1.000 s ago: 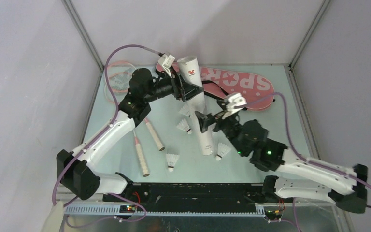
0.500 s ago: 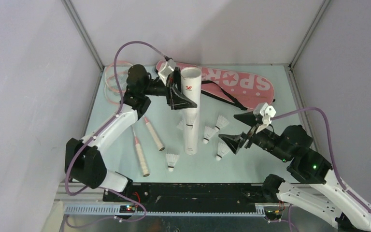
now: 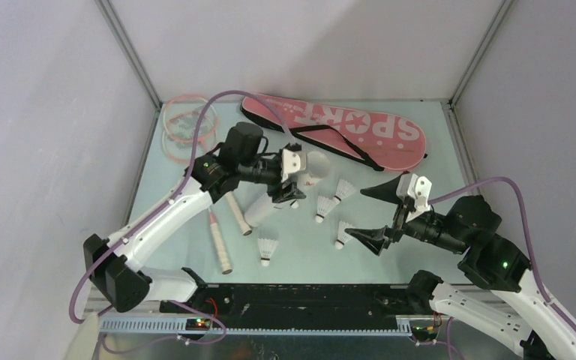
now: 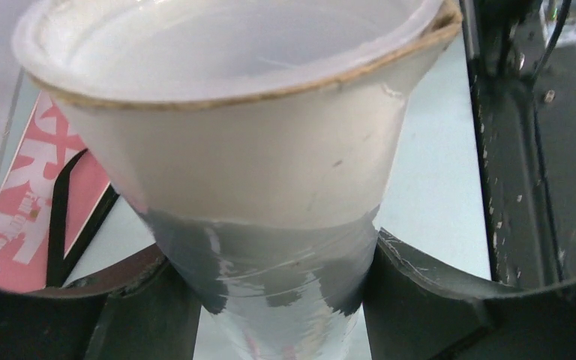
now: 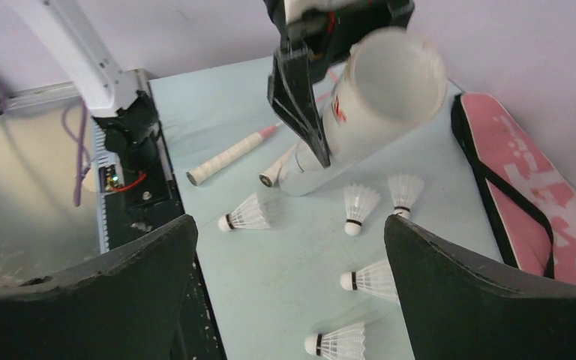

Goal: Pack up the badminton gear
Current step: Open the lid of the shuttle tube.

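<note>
The left gripper (image 3: 291, 180) is clamped on the long white cardboard tube (image 3: 261, 213) just below its open mouth, with a black finger pressed to either side. The tube slants, its lower end down beside the white-wrapped racket handles (image 3: 241, 217). The left arm reaches in from the left, elbow raised. The right gripper (image 3: 356, 212) is spread wide and holds nothing. It hovers high over the white feather shuttlecocks (image 3: 343, 234) scattered on the pale green table (image 3: 300, 251), its arm bent in from the right.

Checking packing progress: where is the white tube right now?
Top view, left of centre: the white tube leans tilted in the left gripper, lower end beside the racket handles, shuttlecocks just to its right.
</note>
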Controlling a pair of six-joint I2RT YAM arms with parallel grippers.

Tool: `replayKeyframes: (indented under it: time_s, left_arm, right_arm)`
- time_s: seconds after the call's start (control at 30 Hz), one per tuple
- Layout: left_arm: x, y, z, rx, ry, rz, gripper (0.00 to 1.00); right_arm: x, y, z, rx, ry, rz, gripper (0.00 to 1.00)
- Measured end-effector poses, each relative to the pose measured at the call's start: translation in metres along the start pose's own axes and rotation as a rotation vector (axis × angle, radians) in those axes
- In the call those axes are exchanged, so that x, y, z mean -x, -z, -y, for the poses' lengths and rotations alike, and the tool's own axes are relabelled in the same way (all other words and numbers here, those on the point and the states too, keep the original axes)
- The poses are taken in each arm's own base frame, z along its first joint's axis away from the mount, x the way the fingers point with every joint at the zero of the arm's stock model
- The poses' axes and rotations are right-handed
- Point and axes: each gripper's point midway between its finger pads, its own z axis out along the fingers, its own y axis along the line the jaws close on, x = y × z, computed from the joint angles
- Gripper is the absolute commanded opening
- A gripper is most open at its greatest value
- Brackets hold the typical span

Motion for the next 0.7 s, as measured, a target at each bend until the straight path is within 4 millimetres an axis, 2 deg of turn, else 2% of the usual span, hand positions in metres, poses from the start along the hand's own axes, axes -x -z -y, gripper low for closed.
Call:
replayKeyframes:
  time_s: [0.13, 0.33, 0.43, 0.7]
  left_arm:
    - [-0.016, 0.001, 0.019, -0.020, -0.109, -0.072, 0.41]
    - [-0.020, 0.000, 0.038, -0.063, -0.207, -0.101, 0.41]
    - [-0.023, -0.001, 0.041, -0.073, -0.228, -0.118, 0.41]
    - [-0.027, -0.002, 0.047, -0.086, -0.244, -0.145, 0.43]
  right_arm:
    - [0.013, 0.005, -0.016, 0.097, 0.041, 0.013, 0.94]
    - [0.017, 0.000, -0.030, 0.201, 0.088, 0.012, 0.89]
    - [0.012, -0.011, -0.030, 0.227, 0.098, -0.018, 0.87]
    - [-0.017, -0.043, -0.031, 0.306, 0.104, -0.125, 0.77]
